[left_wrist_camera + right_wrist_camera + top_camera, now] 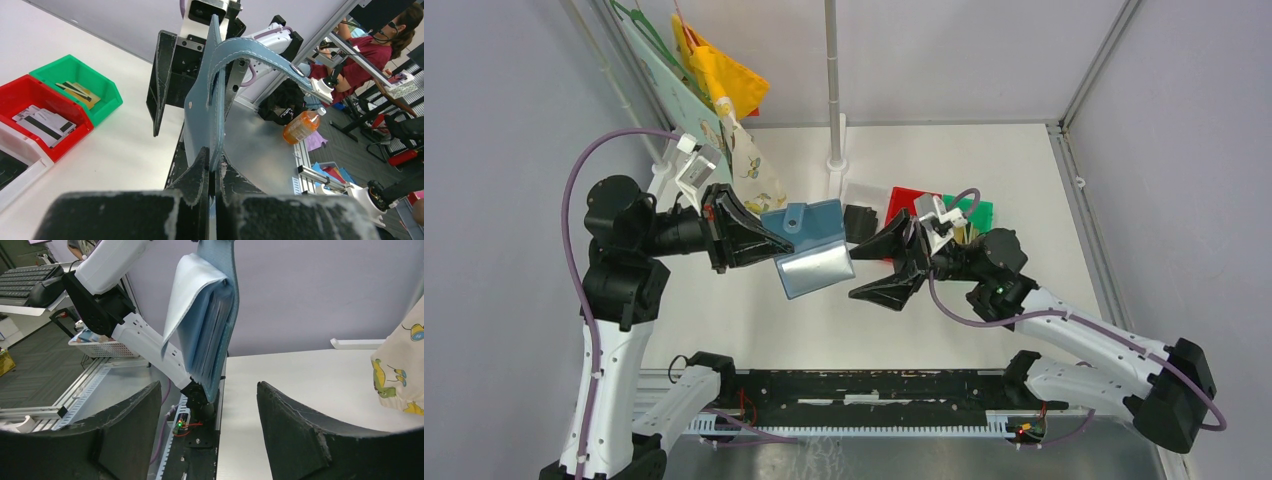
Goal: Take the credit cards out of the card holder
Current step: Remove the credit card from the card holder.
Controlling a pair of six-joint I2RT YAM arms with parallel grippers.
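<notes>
My left gripper (pixel 769 245) is shut on one edge of the teal-blue card holder (pixel 809 245) and holds it open in the air above the table. Its snap-tab flap is up and its silvery pockets (pixel 816 272) hang below. In the left wrist view the holder (pixel 205 100) stands edge-on between the closed fingers. My right gripper (pixel 876 265) is open and empty, just right of the holder, jaws facing it. In the right wrist view the holder (pixel 215 315) hangs ahead of the open fingers (pixel 300 435). Grey cards (pixel 42 122) lie in the red bin, gold-toned cards (pixel 80 92) in the green bin.
A red bin (pixel 902 200), a green bin (pixel 977 210) and a white bin (pixel 864 192) with a black flat item (pixel 859 222) stand behind the right gripper. A white pole (pixel 834 90) stands at the back. Cloth bags (pixel 749 165) hang at the back left.
</notes>
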